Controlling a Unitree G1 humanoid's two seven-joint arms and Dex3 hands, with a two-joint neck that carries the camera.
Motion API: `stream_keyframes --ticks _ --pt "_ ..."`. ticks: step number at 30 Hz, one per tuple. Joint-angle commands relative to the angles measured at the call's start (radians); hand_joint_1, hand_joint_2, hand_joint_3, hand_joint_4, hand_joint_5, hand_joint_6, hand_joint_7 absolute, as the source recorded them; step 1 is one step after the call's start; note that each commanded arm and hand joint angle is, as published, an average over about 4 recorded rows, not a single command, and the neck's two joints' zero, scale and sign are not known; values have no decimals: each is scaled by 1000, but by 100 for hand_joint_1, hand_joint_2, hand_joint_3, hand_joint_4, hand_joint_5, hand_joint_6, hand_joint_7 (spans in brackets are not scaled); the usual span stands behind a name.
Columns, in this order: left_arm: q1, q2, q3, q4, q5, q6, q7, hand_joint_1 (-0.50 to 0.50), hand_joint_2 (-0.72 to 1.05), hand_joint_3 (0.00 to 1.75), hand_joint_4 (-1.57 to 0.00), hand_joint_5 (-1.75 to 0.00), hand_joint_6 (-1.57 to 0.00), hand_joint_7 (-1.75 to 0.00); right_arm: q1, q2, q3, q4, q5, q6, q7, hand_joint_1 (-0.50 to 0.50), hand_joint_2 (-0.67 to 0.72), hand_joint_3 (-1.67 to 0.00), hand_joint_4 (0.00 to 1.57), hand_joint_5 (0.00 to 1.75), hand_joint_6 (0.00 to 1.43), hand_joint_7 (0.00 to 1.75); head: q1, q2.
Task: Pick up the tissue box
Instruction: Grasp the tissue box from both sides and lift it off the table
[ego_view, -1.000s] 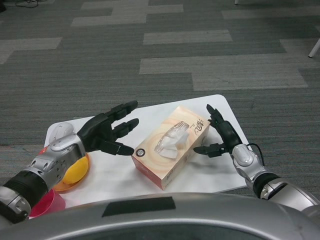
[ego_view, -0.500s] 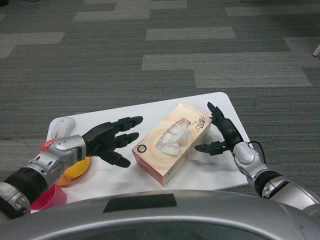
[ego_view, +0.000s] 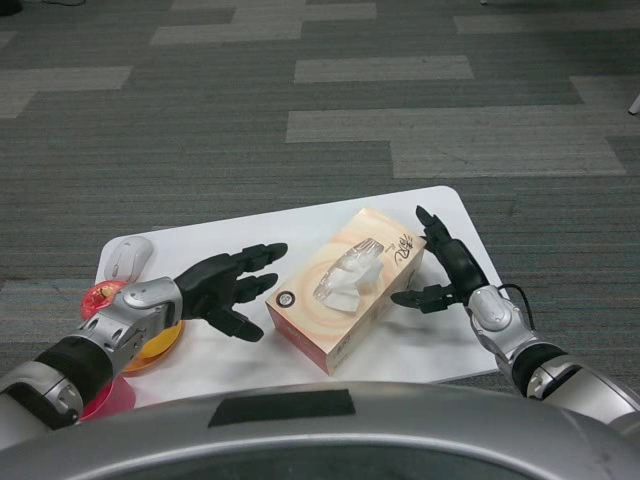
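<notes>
Peach-coloured cardboard, the tissue box (ego_view: 345, 286) lies on the white table (ego_view: 300, 225) between both hands. The left hand (ego_view: 225, 287) and the right hand (ego_view: 445, 270) flank it with fingers spread wide, holding nothing.

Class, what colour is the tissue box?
Peach-orange with cream swirls, seen in the head view: tissue box.

The peach-coloured cardboard tissue box (ego_view: 345, 288) has a slightly glossy skin with a clear plastic film at its opening, the smooth white tabletop (ego_view: 440, 340) looks matt, the black plastic hands (ego_view: 225, 287) are matt below brushed silver metal forearms (ego_view: 105, 345), and the grey carpet floor (ego_view: 300, 110) is rough.
</notes>
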Motion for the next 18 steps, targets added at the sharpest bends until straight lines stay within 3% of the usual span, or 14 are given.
stream_keyframes --ticks 1,12,18 --pt "-23 -14 6 19 30 -12 3 50 105 17 0 0 0 0 -15 -9 4 -7 8 3 -3 10 -41 -48 0 39 0 0 0 -3" --pt "-60 -87 24 79 50 -12 26 50 105 17 0 0 0 0 -16 -6 15 -6 8 4 -8 8 -41 -48 0 39 0 0 9 -12" --pt "-65 -121 50 115 50 -12 47 50 105 17 0 0 0 0 -16 -11 30 -16 7 4 -26 4 -41 -48 0 44 0 0 103 28"
